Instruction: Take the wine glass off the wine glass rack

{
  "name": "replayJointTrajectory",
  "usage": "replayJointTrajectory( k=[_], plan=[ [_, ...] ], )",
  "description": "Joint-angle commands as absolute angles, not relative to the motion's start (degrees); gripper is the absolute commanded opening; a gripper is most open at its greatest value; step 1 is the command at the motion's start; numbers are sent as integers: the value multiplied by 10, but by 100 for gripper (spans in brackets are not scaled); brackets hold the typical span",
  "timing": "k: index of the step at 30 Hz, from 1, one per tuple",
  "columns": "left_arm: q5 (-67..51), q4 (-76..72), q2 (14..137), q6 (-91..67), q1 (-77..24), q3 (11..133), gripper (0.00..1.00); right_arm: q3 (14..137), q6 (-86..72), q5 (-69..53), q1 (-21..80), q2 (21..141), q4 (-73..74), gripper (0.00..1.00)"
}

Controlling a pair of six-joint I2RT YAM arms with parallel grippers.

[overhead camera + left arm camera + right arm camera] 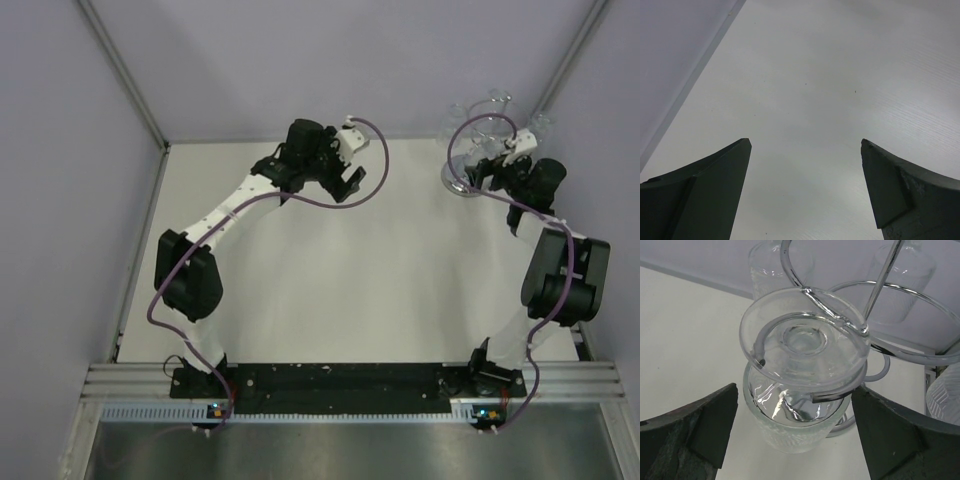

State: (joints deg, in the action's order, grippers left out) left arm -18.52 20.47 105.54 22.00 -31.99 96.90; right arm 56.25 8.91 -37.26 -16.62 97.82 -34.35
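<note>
While the right gripper (795, 386) has its fingers (700, 432) spread wide, the wine glass (802, 340) hangs between them, upside down, its round foot on top and its bowl below. A wire loop of the rack (912, 356) runs under the foot and carries it, so the glass is on the rack. Neither finger appears to touch the glass: a narrow gap shows beside the bowl on the left finger's side and another on the right finger's side. The bowl's lower part, nearest the fingertips, has a ribbed pattern.

Beyond the fingertips more glasses hang from the same rack, also upside down: one past the left finger (775, 265), one past the right finger behind the thin post (905, 275), and a third at the picture's right edge just above the right finger (945, 400), only partly seen. That makes four glasses counted in the right wrist view, on one rack.

At the left gripper (805, 141) the fingers (715, 192) are likewise spread wide, with nothing held or touched. Between and beyond them lies only the white table (815, 75), and off past the left finger a pale wall (670, 40) meets it. From above, this gripper hangs well apart from the rack.
</note>
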Motion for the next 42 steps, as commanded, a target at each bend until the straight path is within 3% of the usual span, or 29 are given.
replayJointTrajectory(
  k=[1,4,15,31,34,38,42],
  plan=[
    [-178,200,1055,215,-321,1001,96,570,80,-347,-162,987,-409,91],
    [-178,202,1057,214,-322,1005,96,573,83,-346,-162,992,-410,85],
    [-182,200,1056,214,-323,1007,96,542,114,-355,-162,958,-403,47],
    [-205,172,1029,205,-326,976,95,502,115,-359,-165,860,-381,29],
    [-206,166,1021,205,-327,969,95,498,115,-363,-166,845,-362,21],
    [-214,156,1011,207,-327,959,94,493,113,-370,-169,817,-314,0],
    [-217,137,991,223,-330,940,91,474,104,-392,-160,755,-254,0]
  ],
)
